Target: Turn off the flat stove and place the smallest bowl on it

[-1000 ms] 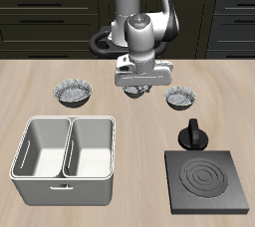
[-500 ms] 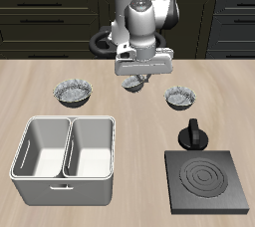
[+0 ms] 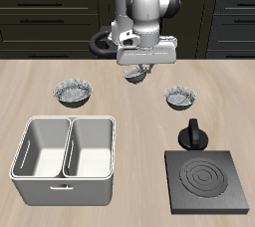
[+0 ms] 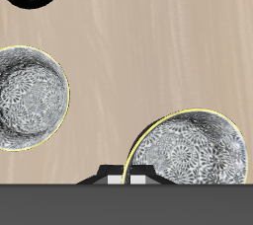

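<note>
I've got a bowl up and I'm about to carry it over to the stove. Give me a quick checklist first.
1. Flat stove off: ok, its coil rings are dark, not glowing.
2. Right bowl taken: ok, the widest bowl and the mid-sized bowl sit on the table, so the held one is the smallest bowl.
3. Grip: ok, the gripper is shut on the bowl's rim, and the bowl is off the table.
4. Bowl level in the grip: cannot tell.
5. Clearance over the black knob at the stove's back edge: cannot tell; it lies toward the carry path, so keep height.
</note>
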